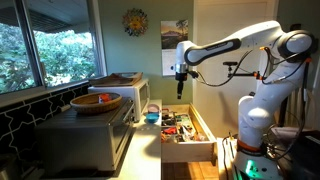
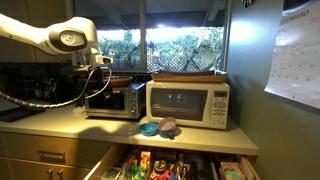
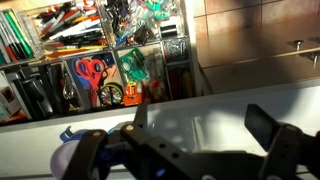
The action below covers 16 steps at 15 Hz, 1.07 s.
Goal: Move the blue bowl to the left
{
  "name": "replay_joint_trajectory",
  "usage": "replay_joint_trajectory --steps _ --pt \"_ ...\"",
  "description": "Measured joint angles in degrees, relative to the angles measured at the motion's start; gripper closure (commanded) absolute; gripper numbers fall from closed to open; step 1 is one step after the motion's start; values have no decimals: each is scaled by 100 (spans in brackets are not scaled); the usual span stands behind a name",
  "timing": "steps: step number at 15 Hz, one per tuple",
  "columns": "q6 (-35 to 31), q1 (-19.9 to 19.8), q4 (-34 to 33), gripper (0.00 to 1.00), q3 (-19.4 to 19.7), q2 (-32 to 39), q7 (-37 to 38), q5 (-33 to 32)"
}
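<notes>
Tan wood forms the large bowl (image 1: 97,100) seen on the toaster oven (image 1: 85,140), left of the microwave (image 1: 135,95) in an exterior view. The blue bowl (image 1: 151,116) is set on the counter (image 1: 140,152) just in front of the microwave, with a lilac object (image 2: 169,126) just beside it. Right of the microwave, the gripper (image 1: 180,96) is held above an open drawer (image 1: 187,132), its jaws spread wide and nothing gripped.

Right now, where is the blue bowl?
In an exterior view, the blue bowl sits on the countertop just in front of the white microwave, beside a small purplish item.
</notes>
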<state>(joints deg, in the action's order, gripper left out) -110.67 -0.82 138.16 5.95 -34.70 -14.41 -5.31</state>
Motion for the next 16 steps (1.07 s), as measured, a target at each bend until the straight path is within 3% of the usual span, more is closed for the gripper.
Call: replay_joint_trajectory --steps 7,16 --pt "-1758 225 -439 0 -399 1813 291 31" --pt "-2447 72 -1519 0 -357 3546 263 95"
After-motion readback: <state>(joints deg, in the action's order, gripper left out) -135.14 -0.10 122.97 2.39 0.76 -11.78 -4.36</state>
